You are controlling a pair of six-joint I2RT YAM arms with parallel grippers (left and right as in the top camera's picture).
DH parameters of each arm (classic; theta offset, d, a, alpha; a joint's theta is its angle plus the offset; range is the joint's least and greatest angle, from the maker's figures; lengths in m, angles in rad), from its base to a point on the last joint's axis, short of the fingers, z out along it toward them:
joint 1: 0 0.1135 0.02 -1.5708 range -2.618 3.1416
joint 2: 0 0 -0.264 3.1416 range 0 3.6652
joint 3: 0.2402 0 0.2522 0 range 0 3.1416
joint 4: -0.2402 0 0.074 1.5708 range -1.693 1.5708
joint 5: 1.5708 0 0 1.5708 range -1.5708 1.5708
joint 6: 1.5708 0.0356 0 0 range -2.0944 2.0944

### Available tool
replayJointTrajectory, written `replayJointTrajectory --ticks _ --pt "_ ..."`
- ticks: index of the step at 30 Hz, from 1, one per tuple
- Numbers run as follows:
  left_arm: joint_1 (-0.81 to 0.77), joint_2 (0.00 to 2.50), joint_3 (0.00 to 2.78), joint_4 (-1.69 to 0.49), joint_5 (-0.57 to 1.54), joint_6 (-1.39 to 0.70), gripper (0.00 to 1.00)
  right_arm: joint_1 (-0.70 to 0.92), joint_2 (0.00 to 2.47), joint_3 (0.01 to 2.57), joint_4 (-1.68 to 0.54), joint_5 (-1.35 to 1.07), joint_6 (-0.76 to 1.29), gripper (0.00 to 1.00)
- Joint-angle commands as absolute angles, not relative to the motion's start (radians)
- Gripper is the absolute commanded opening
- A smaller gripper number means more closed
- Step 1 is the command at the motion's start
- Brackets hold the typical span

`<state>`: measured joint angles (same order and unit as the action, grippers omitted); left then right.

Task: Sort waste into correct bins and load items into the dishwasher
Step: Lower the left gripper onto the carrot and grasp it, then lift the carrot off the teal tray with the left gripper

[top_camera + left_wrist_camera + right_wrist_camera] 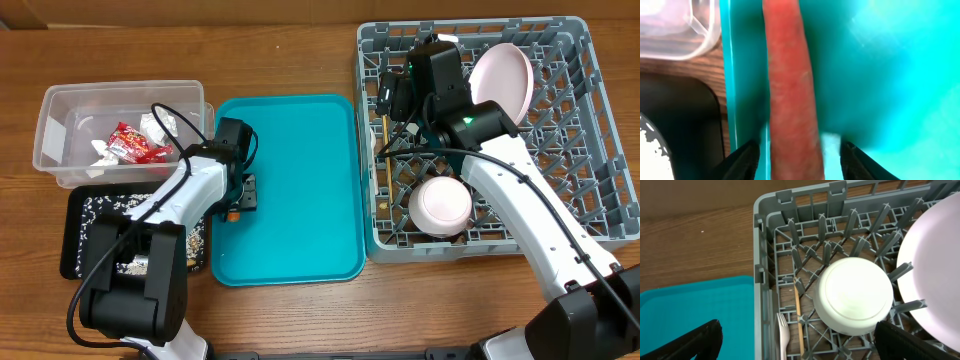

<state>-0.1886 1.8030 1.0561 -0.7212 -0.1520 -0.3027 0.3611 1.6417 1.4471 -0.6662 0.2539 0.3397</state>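
A small orange carrot (790,90) lies along the left edge of the teal tray (300,200), between the parted fingers of the left gripper (800,156), unpinched. The right gripper (800,340) hangs spread wide above a white bowl (855,295) in the grey dish rack (765,240).

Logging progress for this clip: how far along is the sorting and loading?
Done: wrapper and paper in the clear tub, scraps in the black tray; plate, bowl, fork and chopstick in the rack. In hand: left gripper, jaws open, straddles the carrot on the teal tray. Left: binning that carrot.
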Motion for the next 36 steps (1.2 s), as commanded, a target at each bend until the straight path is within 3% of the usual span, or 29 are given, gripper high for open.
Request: replayJointTrajectory --ticks 1,9,16,23,30,36 --pt "-0.19 1.843 1.047 -0.702 -0.191 -0.284 0.54 0.358 1.638 1.459 -0.661 0.265 0.341 1.0" --pt "-0.19 1.843 1.047 -0.702 -0.191 -0.284 0.53 0.358 1.639 1.459 -0.661 0.265 0.341 1.0" --pt "-0.19 1.843 1.047 -0.702 -0.191 -0.284 0.34 0.358 1.639 1.459 -0.661 0.265 0.341 1.0" --pt "-0.191 1.843 1.047 -0.702 -0.191 -0.283 0.26 0.358 1.638 1.459 -0.661 0.265 0.341 1.0" --pt "-0.192 1.842 1.05 -0.71 -0.187 -0.25 0.09 0.358 1.638 1.459 -0.661 0.265 0.341 1.0" --pt "-0.192 1.833 1.077 -0.768 -0.13 -0.25 0.07 0.358 1.638 1.459 -0.661 0.265 0.341 1.0"
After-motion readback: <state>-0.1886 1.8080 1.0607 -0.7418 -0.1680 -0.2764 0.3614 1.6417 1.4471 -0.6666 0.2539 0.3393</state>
